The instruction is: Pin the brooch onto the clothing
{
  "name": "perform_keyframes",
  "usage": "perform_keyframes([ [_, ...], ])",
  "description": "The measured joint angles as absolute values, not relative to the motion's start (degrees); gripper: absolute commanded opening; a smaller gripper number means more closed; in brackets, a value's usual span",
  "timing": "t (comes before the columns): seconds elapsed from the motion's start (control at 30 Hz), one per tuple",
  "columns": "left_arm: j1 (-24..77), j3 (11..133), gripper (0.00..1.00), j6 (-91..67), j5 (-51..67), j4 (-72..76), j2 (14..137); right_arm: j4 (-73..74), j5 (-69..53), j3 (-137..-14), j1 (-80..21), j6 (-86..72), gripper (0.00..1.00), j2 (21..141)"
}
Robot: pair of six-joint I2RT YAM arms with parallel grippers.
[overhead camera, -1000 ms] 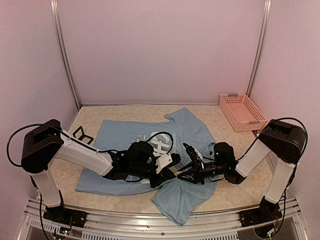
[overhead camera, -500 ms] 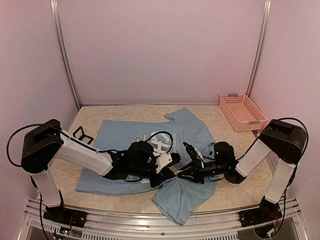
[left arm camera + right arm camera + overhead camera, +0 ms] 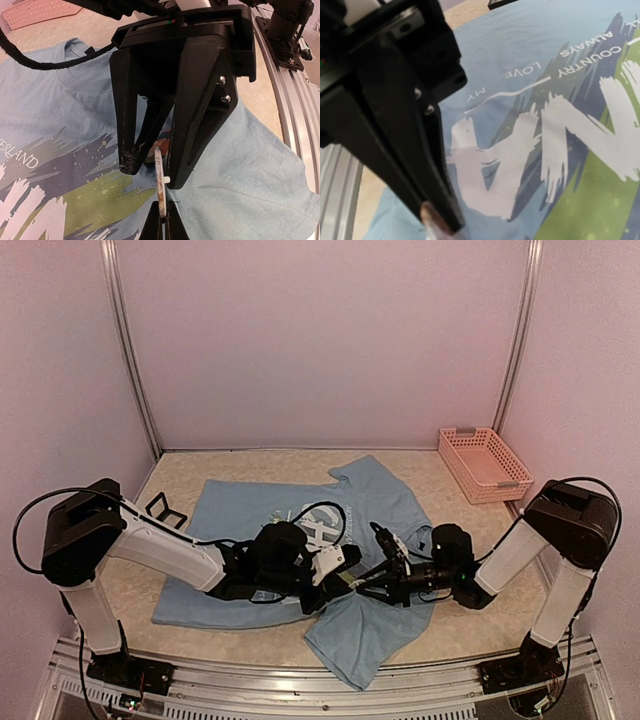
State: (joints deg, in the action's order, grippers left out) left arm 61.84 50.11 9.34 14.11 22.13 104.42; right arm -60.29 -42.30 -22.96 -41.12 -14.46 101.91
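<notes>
Brooch (image 3: 159, 186): a small thin disc, seen edge-on in the left wrist view. It is judged light, rigid and smooth-faced, so liable to twist or slip if taken by the rim alone. A small white nub (image 3: 168, 178) is noted on one face and is taken to be part of the fastening; the pin itself cannot be made out. The best hold is judged to be flat across both faces, clear of the fastening.

T-shirt (image 3: 240, 505): light blue with a printed chest, spread on the surface (image 3: 450, 625). It is soft and limp, and is expected to bunch and drag under a pin unless kept taut.

Left claw (image 3: 162, 222): pressed together, pinching the rim of the brooch. The brooch is held upright over the printed chest; contact with the cloth cannot be told.

Right claw (image 3: 152, 170): spread, with one finger on either side of the brooch. One fingertip is just beside the nub, the other stands apart from the disc; no clamp by this claw is seen
</notes>
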Motion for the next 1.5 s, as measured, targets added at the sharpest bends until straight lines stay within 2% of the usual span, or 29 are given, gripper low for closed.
perform_keyframes([
  [0.47,63.1,49.4,0.00,9.8,10.1,20.9,103.8,-58.3,-42.0,-21.9,-39.9,-12.5,0.39,97.0],
  [0.63,64.7,49.2,0.00,12.1,2.1,19.7,103.8,-55.3,-41.5,-21.7,-39.7,-11.3,0.41,94.0],
  [0.67,65.6,49.2,0.02,13.2,-0.6,19.3,103.8,-54.5,-41.0,-21.7,-39.7,-11.0,0.42,93.2],
  [0.8,71.2,49.2,0.20,18.6,-9.2,17.1,103.7,-50.9,-38.3,-21.7,-39.6,-9.3,0.43,90.0],
  [0.9,74.0,49.2,0.32,21.7,-10.5,14.0,103.2,-48.2,-36.3,-21.7,-39.6,-8.2,0.44,88.1],
  [1.0,74.8,50.6,0.36,22.5,-8.4,8.3,102.5,-44.9,-33.6,-21.7,-39.6,-7.8,0.47,85.9],
  [1.07,75.1,53.3,0.36,22.1,-6.8,3.6,102.5,-42.0,-30.9,-21.7,-39.6,-8.1,0.43,84.2],
  [1.2,74.8,54.8,0.40,18.5,-6.0,-0.1,99.8,-31.4,-22.5,-25.2,-39.4,-10.9,0.26,84.1],
  [1.27,72.5,53.6,0.39,14.2,-6.5,0.3,97.0,-26.3,-18.5,-28.1,-38.8,-12.3,0.21,85.6],
  [1.37,63.1,52.2,0.38,3.9,-8.0,1.9,94.3,-19.1,-12.8,-33.1,-37.5,-14.0,0.18,89.9],
  [1.5,50.7,52.1,0.38,-8.4,-11.2,3.1,97.3,-11.3,-6.7,-38.9,-35.3,-14.5,0.17,96.4],
])
